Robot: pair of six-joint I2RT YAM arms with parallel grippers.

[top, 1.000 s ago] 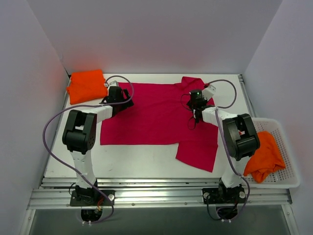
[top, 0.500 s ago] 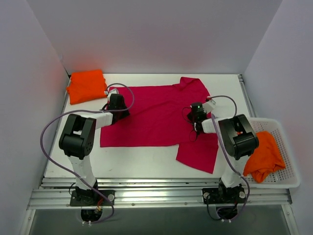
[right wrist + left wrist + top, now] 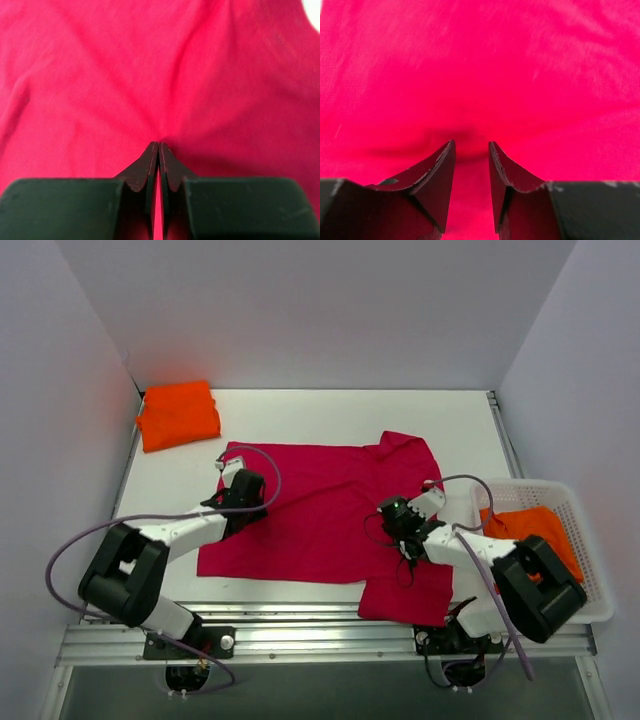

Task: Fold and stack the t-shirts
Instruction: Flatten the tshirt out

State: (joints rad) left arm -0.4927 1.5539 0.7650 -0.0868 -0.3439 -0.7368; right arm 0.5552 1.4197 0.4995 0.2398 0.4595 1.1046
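A crimson shirt (image 3: 320,515) lies spread on the white counter (image 3: 300,410). The right hand (image 3: 158,145) pinches a fold of it; the left hand (image 3: 471,146) rests on it, released.

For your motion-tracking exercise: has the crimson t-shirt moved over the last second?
Yes. The crimson t-shirt has been dragged toward the near table edge, away from the folded orange shirt, which stayed put at the far-left corner.

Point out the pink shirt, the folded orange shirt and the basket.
pink shirt (image 3: 320,510): top view, middle of its body.
folded orange shirt (image 3: 178,416): top view, centre of the bundle.
basket (image 3: 590,610): top view, near right rim.
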